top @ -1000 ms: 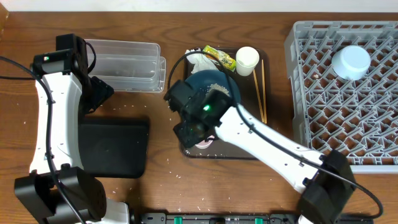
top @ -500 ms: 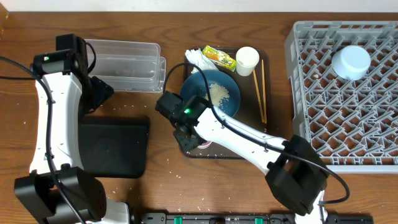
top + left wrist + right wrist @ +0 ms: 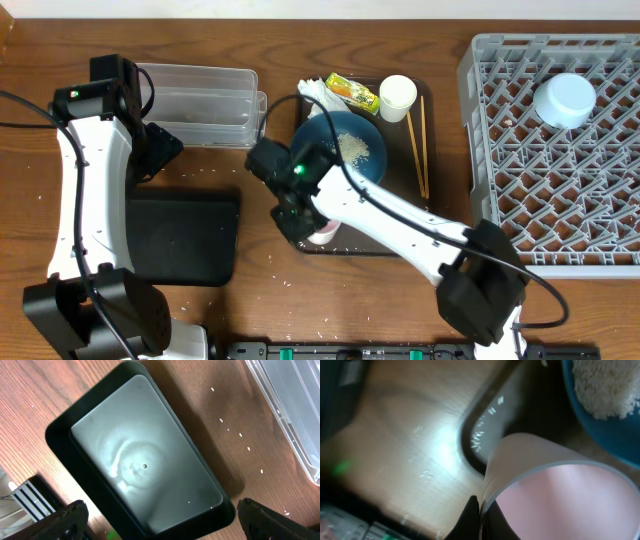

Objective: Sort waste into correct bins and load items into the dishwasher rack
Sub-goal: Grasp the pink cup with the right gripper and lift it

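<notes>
The loading step is being carried out: the small pink cup [image 3: 326, 233] is being taken from the brown serving tray [image 3: 469, 440], judging by the grip now in place. The right gripper [image 3: 479, 510] is being held clamped on the cup's rim, its jaws drawn together with only the thin wall between them. In the right wrist view the cup [image 3: 555, 495] is being seen spreading from the fingertips toward 2 and 3 o'clock, one finger inside the mouth and one outside, as far as can be told.

In the overhead view the cup is being shown at the 7 o'clock edge of the dark blue plate [image 3: 335, 130], which is carrying loose rice [image 3: 602, 385]. The dishwasher rack [image 3: 520, 200] is lying well apart toward 3 o'clock.

The next move is being judged as a straight lift clear of the tray's lip and the plate's edge, then a carry toward 3 o'clock, the cup being kept from slipping in so narrow a pinch.

The left gripper [image 3: 165, 520] is being held with jaws wide apart above the black tray [image 3: 145, 435], nothing between them; the clear tub [image 3: 290, 410] is lying at 2 o'clock of that tray.
</notes>
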